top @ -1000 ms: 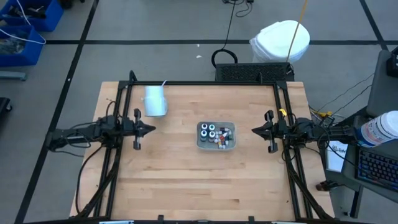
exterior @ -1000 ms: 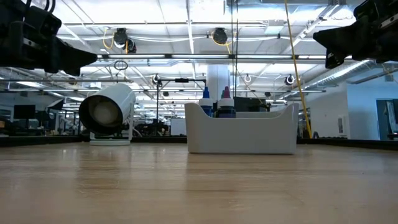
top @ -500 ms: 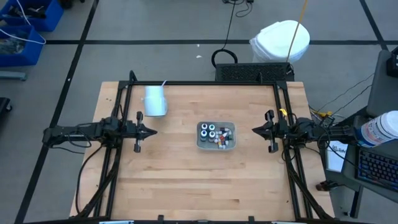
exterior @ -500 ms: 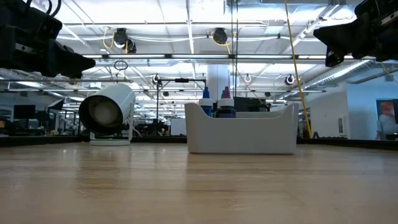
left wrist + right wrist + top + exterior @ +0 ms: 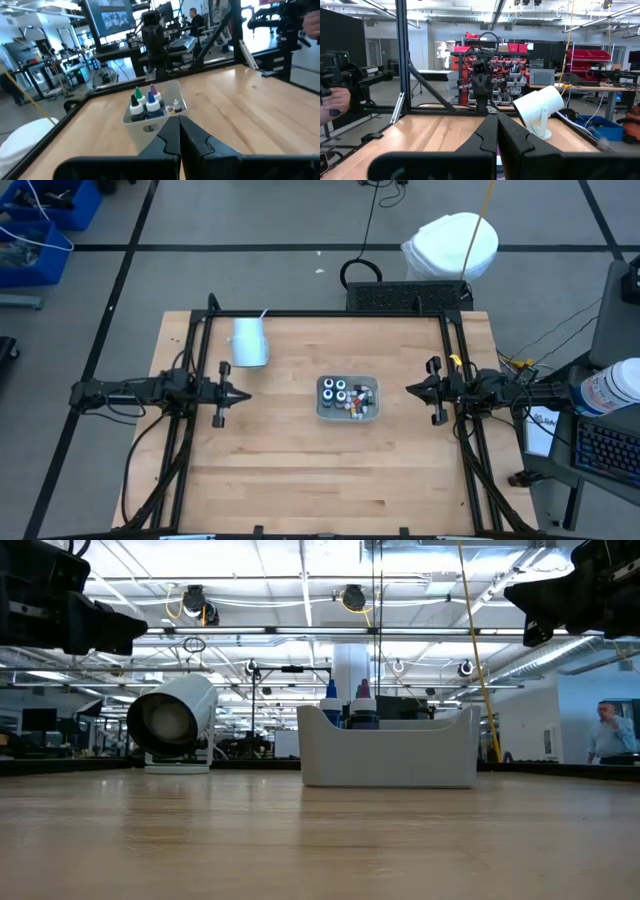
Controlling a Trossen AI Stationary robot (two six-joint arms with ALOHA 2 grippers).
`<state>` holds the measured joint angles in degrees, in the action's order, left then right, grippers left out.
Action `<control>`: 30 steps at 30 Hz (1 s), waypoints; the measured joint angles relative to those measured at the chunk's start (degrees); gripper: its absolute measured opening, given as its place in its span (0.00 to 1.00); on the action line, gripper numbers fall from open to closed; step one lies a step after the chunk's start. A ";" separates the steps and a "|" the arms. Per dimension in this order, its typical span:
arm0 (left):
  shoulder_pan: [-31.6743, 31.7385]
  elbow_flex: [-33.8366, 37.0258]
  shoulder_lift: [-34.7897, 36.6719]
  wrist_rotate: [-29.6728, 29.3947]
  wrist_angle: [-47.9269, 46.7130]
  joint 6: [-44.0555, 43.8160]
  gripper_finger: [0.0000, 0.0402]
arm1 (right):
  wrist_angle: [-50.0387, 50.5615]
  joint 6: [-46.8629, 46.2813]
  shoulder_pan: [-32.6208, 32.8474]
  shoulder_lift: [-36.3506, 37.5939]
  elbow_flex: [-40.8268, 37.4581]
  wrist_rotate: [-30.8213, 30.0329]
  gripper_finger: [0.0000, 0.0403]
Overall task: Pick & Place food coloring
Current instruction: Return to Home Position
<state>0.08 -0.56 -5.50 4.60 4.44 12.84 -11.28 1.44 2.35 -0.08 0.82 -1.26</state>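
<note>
A grey tray (image 5: 347, 411) stands in the middle of the wooden table and holds the food coloring (image 5: 345, 392), a cluster of tiny bottles. Their coloured tips (image 5: 145, 102) stick up above the tray's wall (image 5: 388, 755). My left gripper (image 5: 245, 394) hovers shut at the table's left side. It points level at the tray, well short of it. My right gripper (image 5: 408, 390) hovers shut at the table's right side, also pointing at the tray from a distance. Both are above the tabletop and touch nothing.
A white lamp stands at the far left of the table, its mouth (image 5: 165, 720) toward the near edge. Black frame rails (image 5: 330, 313) run along the far, left and right edges. A person (image 5: 605, 730) stands in the room beyond.
My left arm has swung slightly, carrying its shut gripper a little toward the table's near edge. The tray, the bottles and the lamp have stayed put. A person has walked into the low view at the far right.
</note>
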 joint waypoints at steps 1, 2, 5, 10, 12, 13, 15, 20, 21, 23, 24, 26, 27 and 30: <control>-0.01 0.00 0.00 -0.31 -0.49 -0.09 0.00 | -0.01 0.14 0.00 0.00 0.00 0.00 0.00; -0.01 0.00 0.00 -0.61 -1.05 -0.45 0.00 | 0.01 0.17 0.00 0.00 0.00 0.02 0.00; 0.00 0.00 0.00 -1.40 -1.70 -1.50 0.00 | 0.00 0.15 0.00 0.00 0.00 0.02 0.00; -0.02 0.00 0.00 -0.73 -2.17 -2.62 0.00 | -0.03 -0.10 0.00 0.00 0.00 0.04 0.00; -0.02 0.00 0.00 -0.70 -2.24 -2.86 0.00 | -0.03 -0.10 0.00 0.00 0.00 0.04 0.00; -0.02 -0.02 0.00 -0.70 -2.18 -2.90 0.00 | -0.03 -0.10 0.00 0.00 0.00 0.04 0.00; -0.02 -0.02 0.00 -0.68 -2.14 -3.21 0.01 | -0.09 -0.29 0.00 0.00 0.00 0.04 0.00; -0.02 -0.03 -0.02 -0.62 -2.67 -4.91 0.04 | -0.19 -0.75 0.00 0.00 0.00 0.02 0.00; -0.02 -0.07 0.00 -0.64 -2.80 -5.19 0.04 | -0.21 -0.75 0.00 0.00 0.00 0.00 0.00; -0.02 -0.09 -0.01 -0.64 -2.86 -5.96 0.04 | -0.21 -0.76 0.00 0.00 0.00 0.00 0.00; -0.02 -0.09 0.00 -0.64 -2.86 -6.12 0.03 | -0.23 -0.77 0.00 0.00 0.00 -0.02 0.00; -0.02 -0.09 -0.02 -0.66 -2.82 -6.49 0.02 | -0.10 -0.78 0.00 0.00 0.00 -0.02 0.00; -0.02 -0.09 0.00 -0.64 -2.79 -6.85 0.02 | -0.01 -0.77 0.00 -0.01 0.00 -0.03 0.00; -0.04 -0.09 0.00 -0.64 -2.79 -7.40 0.01 | -0.16 -0.77 0.00 -0.02 0.00 -0.07 0.00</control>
<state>0.04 -0.64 -5.50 3.97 1.65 5.43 -11.43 0.67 2.35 -0.10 0.82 -1.32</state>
